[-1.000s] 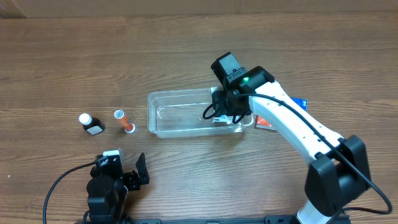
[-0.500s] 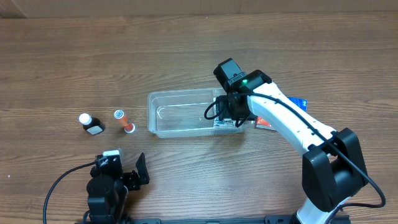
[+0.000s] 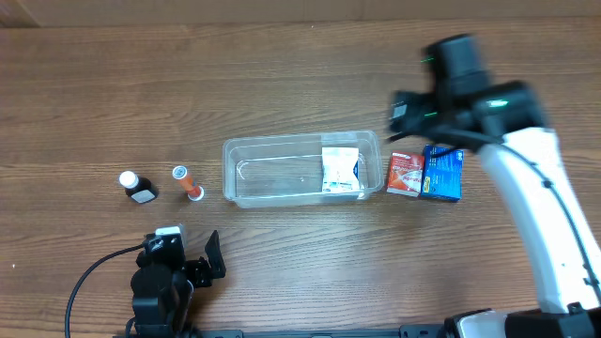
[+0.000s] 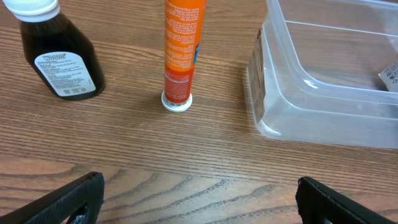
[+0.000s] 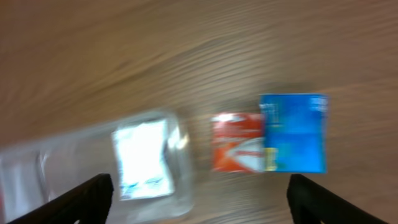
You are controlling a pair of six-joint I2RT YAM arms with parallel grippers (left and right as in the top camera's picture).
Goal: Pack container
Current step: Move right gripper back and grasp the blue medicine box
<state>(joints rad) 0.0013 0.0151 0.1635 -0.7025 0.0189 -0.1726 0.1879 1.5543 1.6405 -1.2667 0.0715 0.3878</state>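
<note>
- Task status: the container (image 3: pixel 272 144), a clear shallow tub, lies on the table near its middle with its long side running left to right. It holds one item, a white packet (image 3: pixel 341 171) lying flat at its right end; the rest of its floor is bare.
- Items outside, right: a red box (image 3: pixel 406 175) lies just beside the container's right end, and a blue box (image 3: pixel 442 174) lies against the red box's far side, the two touching.
- Items outside, left: an orange tube (image 4: pixel 181 53) stands on its white end near the container's left wall, apart from it. A dark bottle (image 4: pixel 56 53) with a white cap stands beside the tube, further from the container.
- Judgement of progress: one of five visible items is packed and four are left, so the task reads as early.
- Right gripper (image 5: pixel 202 193): raised over the two boxes, fingers spread wide and holding nothing. Its wrist view is blurred, so the box printing cannot be read.
- Left gripper (image 4: pixel 199 202): low at the near edge of the table, facing the tube and bottle, fingers fully apart and empty.
- Surface: a brown table (image 3: pixel 282 75) with wood grain, matt and flat, carrying only the items listed.
- Room: almost nothing beyond the table is shown; a paler strip along the far edge may be a wall or board.
</note>
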